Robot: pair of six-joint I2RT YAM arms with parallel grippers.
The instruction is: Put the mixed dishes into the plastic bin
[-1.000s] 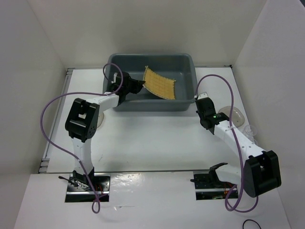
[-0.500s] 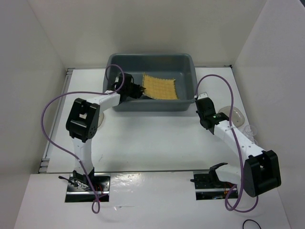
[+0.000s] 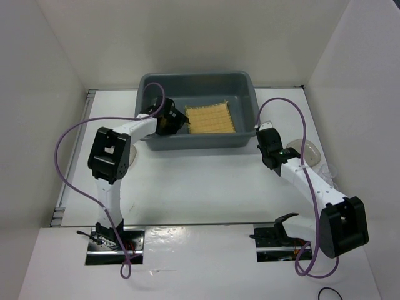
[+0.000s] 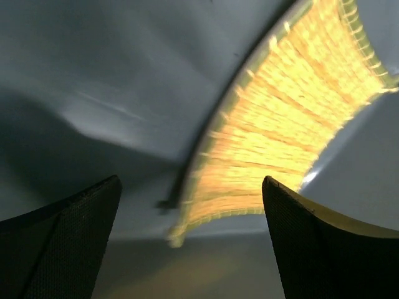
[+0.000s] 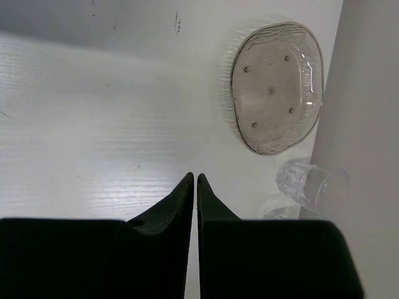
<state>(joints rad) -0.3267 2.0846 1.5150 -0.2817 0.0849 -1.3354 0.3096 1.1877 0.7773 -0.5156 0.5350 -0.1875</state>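
While the right gripper [image 5: 194, 177] hangs pinched shut and empty over the table [image 5: 93, 124], the clear plate [image 5: 276, 87] and the cup [image 5: 312, 182] beside it are not yet binned. Farther back, the left gripper [image 4: 190, 180] is spread wide inside the plastic bin [image 3: 194, 79]. The yellow mat [image 3: 211, 118], held tilted a second ago, now lies flat on the bin floor. Mat done, clear dishes remain.
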